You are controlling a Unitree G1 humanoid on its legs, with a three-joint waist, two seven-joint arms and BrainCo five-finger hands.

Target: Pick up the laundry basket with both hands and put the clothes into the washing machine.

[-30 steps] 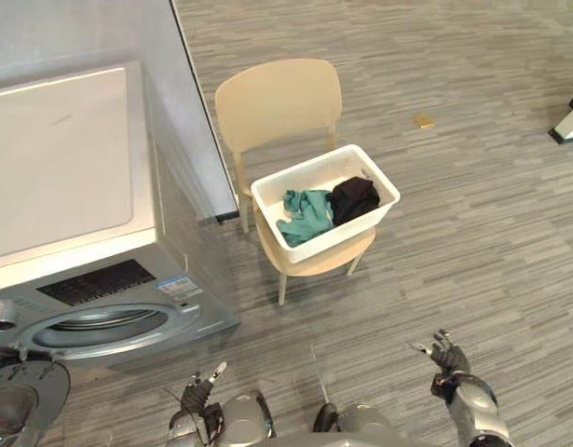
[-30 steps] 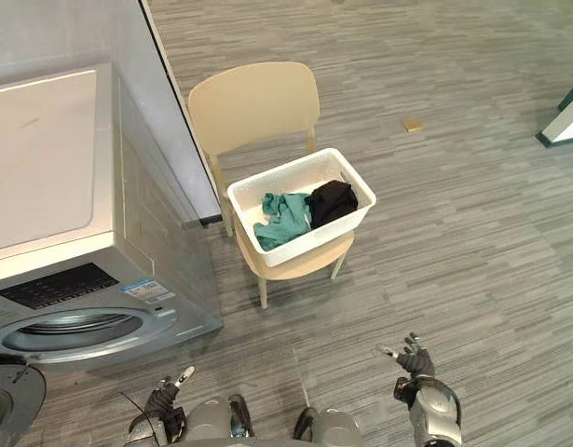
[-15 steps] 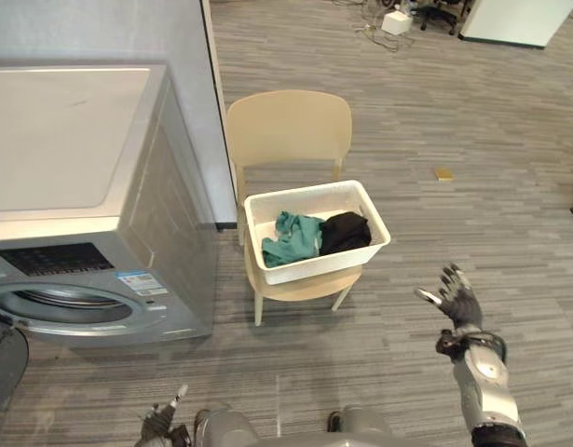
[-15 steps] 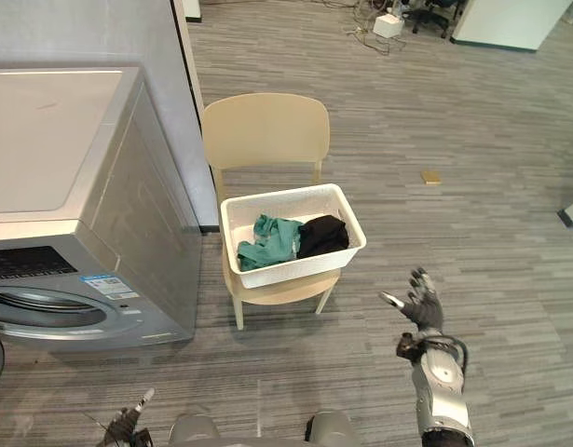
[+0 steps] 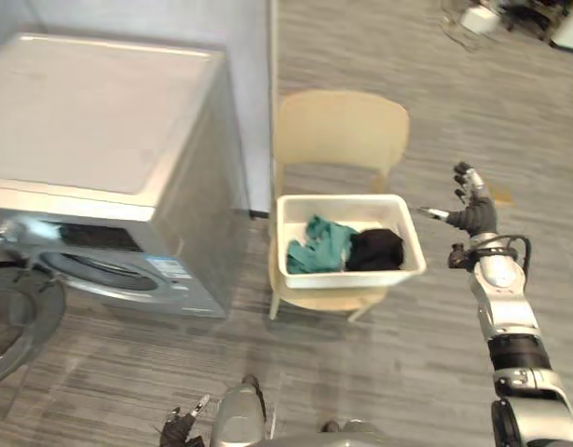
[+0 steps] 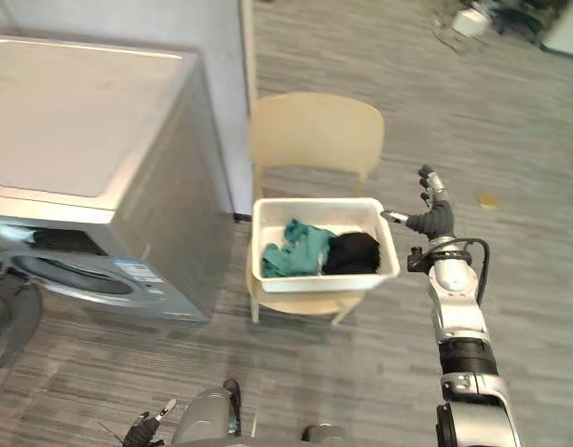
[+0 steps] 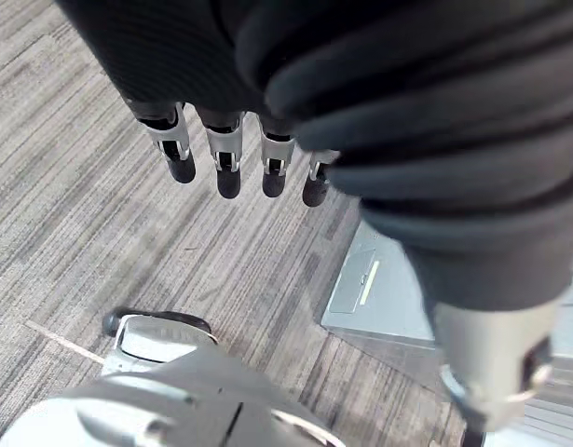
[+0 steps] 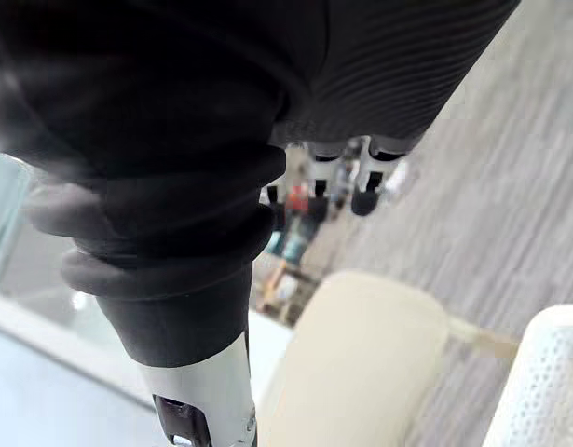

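A white laundry basket [image 5: 400, 272] rests on the seat of a beige chair [image 5: 340, 130]. Inside it lie a teal garment [image 5: 320, 245] and a black garment [image 5: 375, 249]. The silver washing machine [image 5: 100, 158] stands to the left of the chair, its round door [image 5: 20, 312] swung open at the lower left. My right hand [image 5: 470, 207] hovers open in the air just right of the basket's rim, fingers spread, apart from it. My left hand [image 5: 182, 426] hangs low at the bottom edge, over the floor; its fingers [image 7: 226, 160] are straight in the left wrist view.
A grey wall panel [image 5: 249, 84] rises behind the machine and chair. A small tan object [image 6: 488, 198] lies on the striped floor to the right. Cables and a white box [image 6: 474, 19] sit at the far upper right.
The camera has swung, shifting the whole scene. My right hand has risen and moved up to the basket's right side. My left hand stays low.
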